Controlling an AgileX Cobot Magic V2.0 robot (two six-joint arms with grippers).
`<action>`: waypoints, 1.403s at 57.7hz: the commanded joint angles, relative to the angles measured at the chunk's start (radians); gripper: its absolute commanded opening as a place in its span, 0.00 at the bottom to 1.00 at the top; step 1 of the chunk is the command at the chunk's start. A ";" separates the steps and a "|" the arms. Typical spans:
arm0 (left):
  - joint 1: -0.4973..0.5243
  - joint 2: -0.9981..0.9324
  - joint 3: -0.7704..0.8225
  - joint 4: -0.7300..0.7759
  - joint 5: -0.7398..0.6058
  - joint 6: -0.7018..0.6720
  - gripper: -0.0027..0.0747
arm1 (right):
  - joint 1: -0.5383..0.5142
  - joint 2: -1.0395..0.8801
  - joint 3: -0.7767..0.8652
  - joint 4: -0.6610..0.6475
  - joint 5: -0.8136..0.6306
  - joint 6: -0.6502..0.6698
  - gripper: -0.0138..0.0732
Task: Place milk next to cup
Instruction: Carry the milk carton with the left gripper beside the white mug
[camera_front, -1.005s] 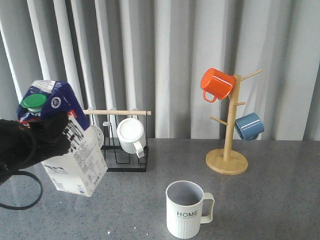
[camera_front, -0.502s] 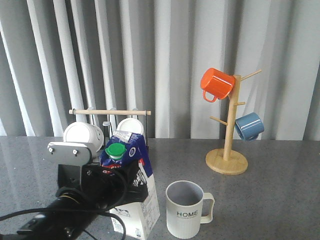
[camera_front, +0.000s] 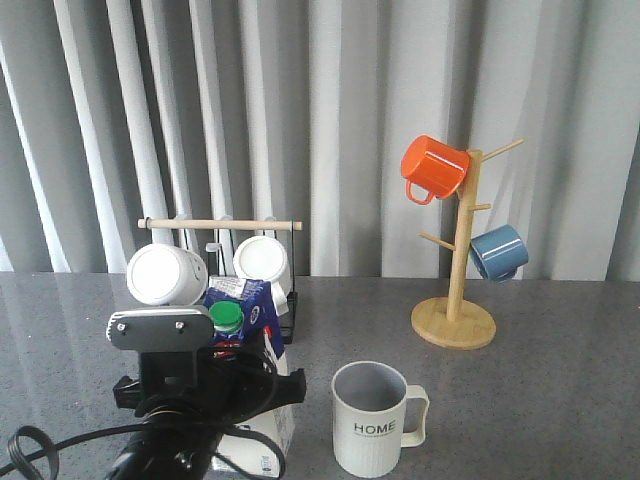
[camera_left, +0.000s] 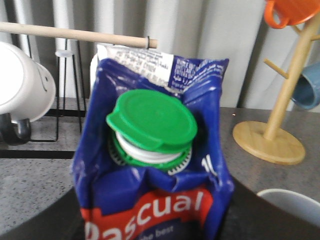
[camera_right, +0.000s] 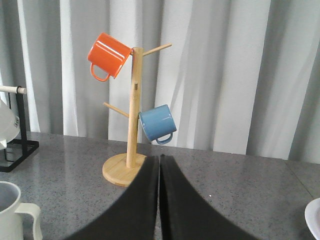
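The milk (camera_front: 252, 308), a blue-and-white carton with a green cap, stands nearly upright just left of the cup (camera_front: 373, 420), with a small gap between them. The cup is a smooth pale mug marked "HOME". My left gripper (camera_front: 215, 395) is shut on the carton's sides, and the arm hides the carton's lower part. In the left wrist view the carton (camera_left: 155, 165) fills the space between my fingers (camera_left: 40, 225), and the cup's rim (camera_left: 295, 202) shows beside it. My right gripper (camera_right: 160, 172) is shut and empty; the cup (camera_right: 12, 210) shows at that view's edge.
A black wire rack with a wooden rail (camera_front: 222, 226) holds two white mugs (camera_front: 160, 274) close behind the milk. A wooden mug tree (camera_front: 455, 322) with an orange mug (camera_front: 433, 167) and a blue mug (camera_front: 498, 252) stands at the back right.
The milk came down from high on the left, where it was tilted, to the table beside the cup. It now stands straighter. The cup has not moved.
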 joint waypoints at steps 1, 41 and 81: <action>-0.025 -0.016 -0.081 -0.058 -0.087 0.109 0.23 | -0.005 -0.002 -0.029 -0.003 -0.068 -0.007 0.15; -0.108 0.092 -0.207 -0.234 -0.158 0.261 0.23 | -0.005 -0.002 -0.029 -0.003 -0.068 -0.007 0.15; -0.108 0.154 -0.279 -0.307 -0.218 0.208 0.23 | -0.005 -0.002 -0.029 -0.003 -0.068 -0.007 0.15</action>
